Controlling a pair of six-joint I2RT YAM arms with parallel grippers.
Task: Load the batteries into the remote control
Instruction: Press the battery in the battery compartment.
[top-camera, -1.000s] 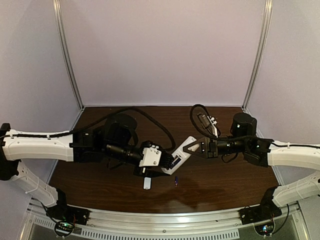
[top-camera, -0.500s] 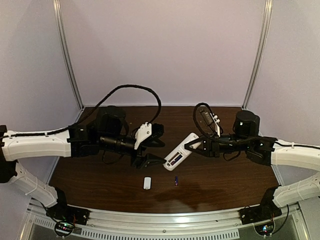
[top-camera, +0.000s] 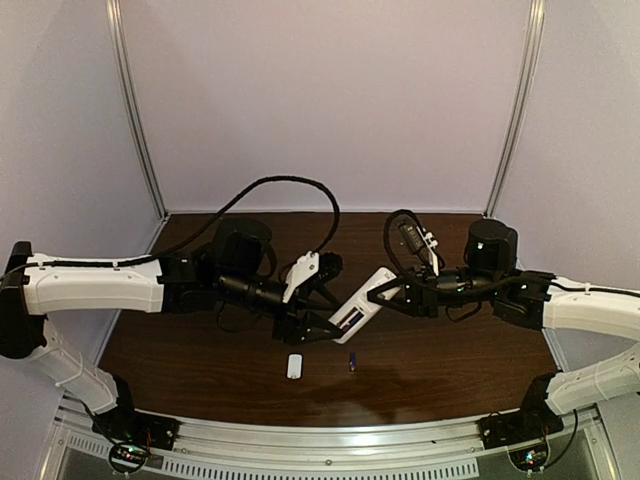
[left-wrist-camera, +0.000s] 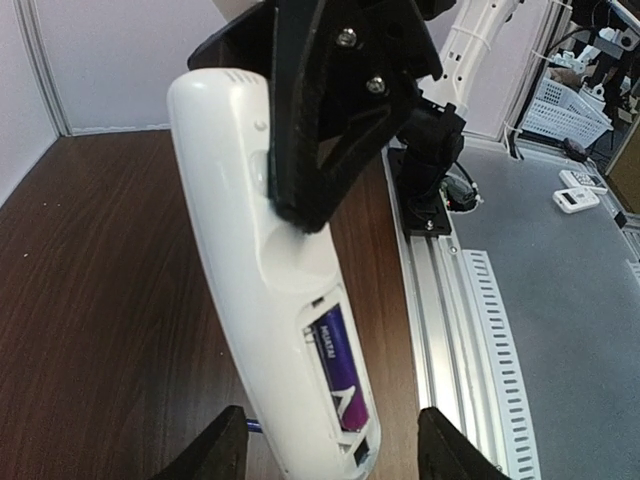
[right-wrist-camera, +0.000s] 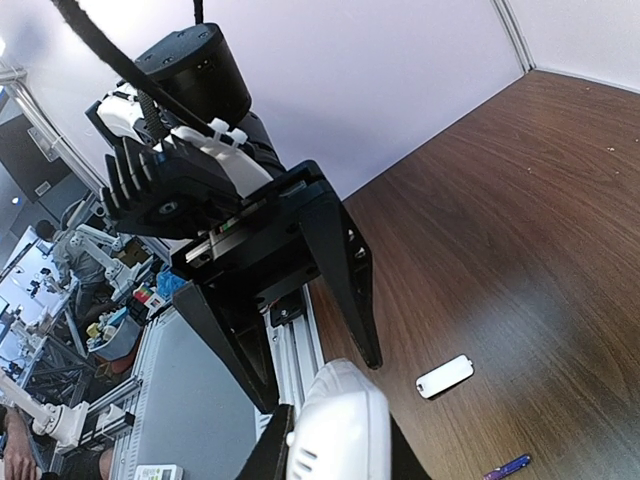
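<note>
The white remote control (top-camera: 360, 304) is held in the air, tilted, by my right gripper (top-camera: 388, 291), which is shut on its upper half. In the left wrist view the remote (left-wrist-camera: 250, 250) shows its open back compartment with one purple battery (left-wrist-camera: 342, 368) seated in it. My left gripper (top-camera: 328, 300) is open, and its fingers (left-wrist-camera: 215, 452) stand on either side of the remote's lower end without touching it. A second battery (top-camera: 352, 361) lies on the table below. It also shows in the right wrist view (right-wrist-camera: 508, 467).
The small white cover piece (top-camera: 295, 366) lies on the brown table (top-camera: 450, 370) left of the loose battery, and shows in the right wrist view (right-wrist-camera: 445, 376). A metal rail (top-camera: 330, 450) runs along the near edge. The booth walls and posts (top-camera: 135, 120) stand behind.
My left gripper drew back left from the remote, then came back to its lower end with jaws open. The right gripper and remote have hardly moved.
</note>
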